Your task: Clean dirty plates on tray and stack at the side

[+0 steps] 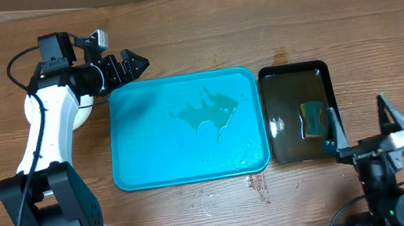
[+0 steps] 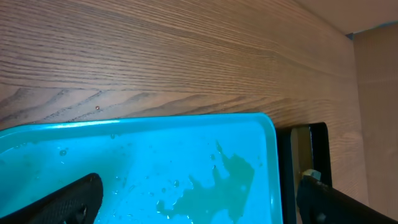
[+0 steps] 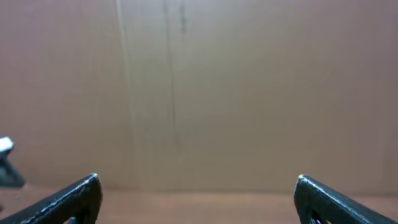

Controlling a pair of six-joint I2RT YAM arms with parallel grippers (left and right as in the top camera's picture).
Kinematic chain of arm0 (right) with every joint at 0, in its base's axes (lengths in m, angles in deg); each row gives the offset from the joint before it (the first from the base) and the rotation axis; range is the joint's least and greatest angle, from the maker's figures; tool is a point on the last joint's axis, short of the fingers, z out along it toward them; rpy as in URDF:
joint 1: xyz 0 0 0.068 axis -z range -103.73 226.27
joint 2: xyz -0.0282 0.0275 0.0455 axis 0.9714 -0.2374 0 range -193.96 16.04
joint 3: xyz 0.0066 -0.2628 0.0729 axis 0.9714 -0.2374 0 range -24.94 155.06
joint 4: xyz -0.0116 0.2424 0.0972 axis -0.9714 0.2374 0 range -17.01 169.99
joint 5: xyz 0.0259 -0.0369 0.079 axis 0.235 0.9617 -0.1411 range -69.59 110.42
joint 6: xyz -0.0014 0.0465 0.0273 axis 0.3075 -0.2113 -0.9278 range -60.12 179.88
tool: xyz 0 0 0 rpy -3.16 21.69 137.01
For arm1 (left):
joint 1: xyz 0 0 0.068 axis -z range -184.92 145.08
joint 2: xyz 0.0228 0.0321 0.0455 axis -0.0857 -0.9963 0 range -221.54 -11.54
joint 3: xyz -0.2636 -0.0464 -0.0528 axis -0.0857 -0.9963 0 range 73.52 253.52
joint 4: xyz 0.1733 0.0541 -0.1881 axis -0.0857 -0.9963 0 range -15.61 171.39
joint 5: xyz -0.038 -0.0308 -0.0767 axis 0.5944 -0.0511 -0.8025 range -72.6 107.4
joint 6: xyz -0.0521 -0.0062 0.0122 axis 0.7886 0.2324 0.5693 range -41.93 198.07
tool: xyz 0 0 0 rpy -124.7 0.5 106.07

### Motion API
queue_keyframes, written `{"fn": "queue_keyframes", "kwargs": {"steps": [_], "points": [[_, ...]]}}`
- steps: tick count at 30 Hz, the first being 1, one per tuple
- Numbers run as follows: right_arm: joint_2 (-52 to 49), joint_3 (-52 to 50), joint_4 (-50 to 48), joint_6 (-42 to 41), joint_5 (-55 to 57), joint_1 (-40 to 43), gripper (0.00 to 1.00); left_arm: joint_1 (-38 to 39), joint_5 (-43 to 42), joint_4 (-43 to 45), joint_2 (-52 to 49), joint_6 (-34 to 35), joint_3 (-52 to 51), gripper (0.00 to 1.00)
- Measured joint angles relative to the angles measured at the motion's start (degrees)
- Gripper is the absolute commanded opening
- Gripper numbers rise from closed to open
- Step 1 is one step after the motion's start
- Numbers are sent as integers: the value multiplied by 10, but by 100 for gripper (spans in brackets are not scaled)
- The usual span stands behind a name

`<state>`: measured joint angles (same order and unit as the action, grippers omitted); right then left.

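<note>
The turquoise tray point(image 1: 139, 167) lies in the middle of the table with no plates on it, only a greenish puddle point(image 1: 206, 112). A round white edge point(image 1: 85, 116) shows under my left arm, left of the tray; it looks like the plates, mostly hidden. My left gripper point(image 1: 134, 63) is open and empty above the table by the tray's far left corner. In the left wrist view the tray point(image 2: 93, 149) and the puddle point(image 2: 224, 183) lie between the open fingers point(image 2: 199, 208). My right gripper point(image 1: 360, 126) is open and empty at the front right.
A smaller black tray point(image 1: 323, 71) with murky water and a green-yellow sponge point(image 1: 312, 119) sits right of the turquoise tray; it also shows in the left wrist view point(image 2: 318, 146). The right wrist view, past its open fingers point(image 3: 199, 202), shows mostly a brown cardboard wall. Wet spots mark the wood in front of the tray.
</note>
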<state>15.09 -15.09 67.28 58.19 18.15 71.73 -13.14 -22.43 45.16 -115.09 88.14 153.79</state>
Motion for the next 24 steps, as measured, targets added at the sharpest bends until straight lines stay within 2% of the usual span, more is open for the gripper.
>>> {"fn": "queue_keyframes", "kwargs": {"steps": [11,19,24], "points": [[1,-83,8,2,-46,0,100,0,0,0,0,0,0,100],[1,-88,99,14,-50,0,100,0,0,0,0,0,0,100],[1,-88,101,19,-50,0,100,0,0,0,0,0,0,100]]}}
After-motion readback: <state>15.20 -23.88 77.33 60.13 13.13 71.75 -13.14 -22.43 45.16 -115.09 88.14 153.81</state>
